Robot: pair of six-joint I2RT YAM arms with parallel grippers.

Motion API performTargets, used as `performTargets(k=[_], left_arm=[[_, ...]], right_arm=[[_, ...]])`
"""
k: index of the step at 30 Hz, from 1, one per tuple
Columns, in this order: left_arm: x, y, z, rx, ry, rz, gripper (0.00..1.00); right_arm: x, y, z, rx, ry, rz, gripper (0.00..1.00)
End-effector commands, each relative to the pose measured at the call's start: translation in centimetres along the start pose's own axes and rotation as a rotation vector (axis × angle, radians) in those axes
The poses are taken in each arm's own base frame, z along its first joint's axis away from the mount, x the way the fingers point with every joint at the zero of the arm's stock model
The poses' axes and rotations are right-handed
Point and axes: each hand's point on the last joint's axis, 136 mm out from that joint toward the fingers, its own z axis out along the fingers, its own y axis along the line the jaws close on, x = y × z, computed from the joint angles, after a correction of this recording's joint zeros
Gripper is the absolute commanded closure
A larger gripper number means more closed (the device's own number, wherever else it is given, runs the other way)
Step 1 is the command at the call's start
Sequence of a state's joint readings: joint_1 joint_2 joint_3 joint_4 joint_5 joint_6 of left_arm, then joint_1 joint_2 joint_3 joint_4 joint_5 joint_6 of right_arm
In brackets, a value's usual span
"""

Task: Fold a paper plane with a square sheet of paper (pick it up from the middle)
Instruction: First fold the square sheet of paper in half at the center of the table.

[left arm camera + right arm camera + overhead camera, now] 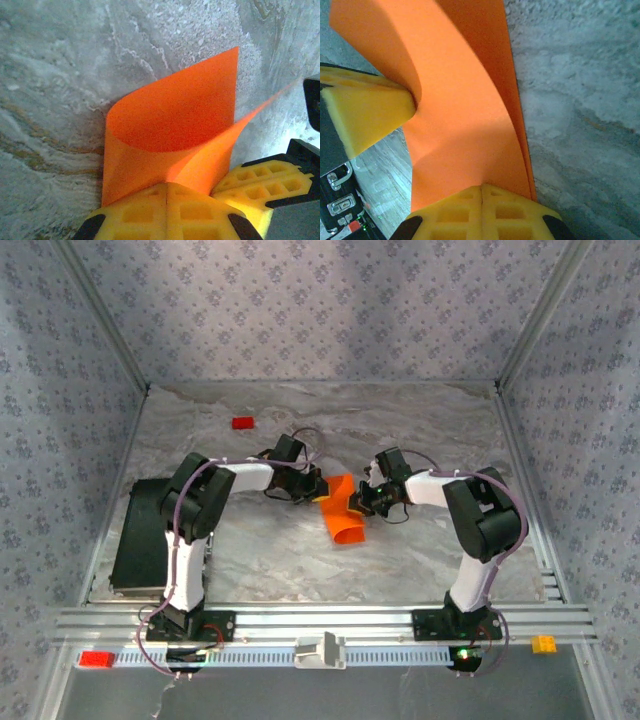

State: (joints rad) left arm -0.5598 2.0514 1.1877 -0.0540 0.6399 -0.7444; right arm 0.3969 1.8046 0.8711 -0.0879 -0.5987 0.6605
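Currently, the square sheet of paper (340,514) sits at mid worktop (260,552), bent over into a loose curl with no sharp crease yet. The left gripper (167,207) and the right gripper (482,207) each have their jaws pressed together at opposite sides of the sheet. The right gripper apparently keeps the layers in place while the left gripper moves along the bend to crease it.
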Motion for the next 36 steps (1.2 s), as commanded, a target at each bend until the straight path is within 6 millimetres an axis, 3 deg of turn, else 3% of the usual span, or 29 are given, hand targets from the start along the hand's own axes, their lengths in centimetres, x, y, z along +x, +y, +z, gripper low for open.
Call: performTargets(k=[1,4,11,14,24,36], left_arm=[[0.8,4.0,0.2,-0.127,0.013,-0.042,0.99],[0.2,3.8,-0.4,-0.142,0.002,-0.025,0.98],[-1.6,-0.9,-1.4,-0.018,-0.007,0.047,0.95],[-1.7,-1.4,-1.1,0.009,0.008,0.05,0.95],[-2.7,3.6,0.2,-0.084,-0.008,-0.043,0.97],[-6.2,5.3,-1.5,-0.155,-0.116,-0.152,0.98]], right_arm=[[3.0,-7.1,0.7,0.257,0.063,0.101,1.0],[3.0,-7.0,0.7,0.257,0.064,0.101,1.0],[3.0,-7.1,0.7,0.258,0.063,0.103,1.0],[3.1,-7.2,0.7,0.264,0.063,0.108,1.0],[3.4,-7.6,0.9,0.269,0.066,0.111,1.0],[3.8,-7.7,1.1,0.271,0.074,0.109,1.0]])
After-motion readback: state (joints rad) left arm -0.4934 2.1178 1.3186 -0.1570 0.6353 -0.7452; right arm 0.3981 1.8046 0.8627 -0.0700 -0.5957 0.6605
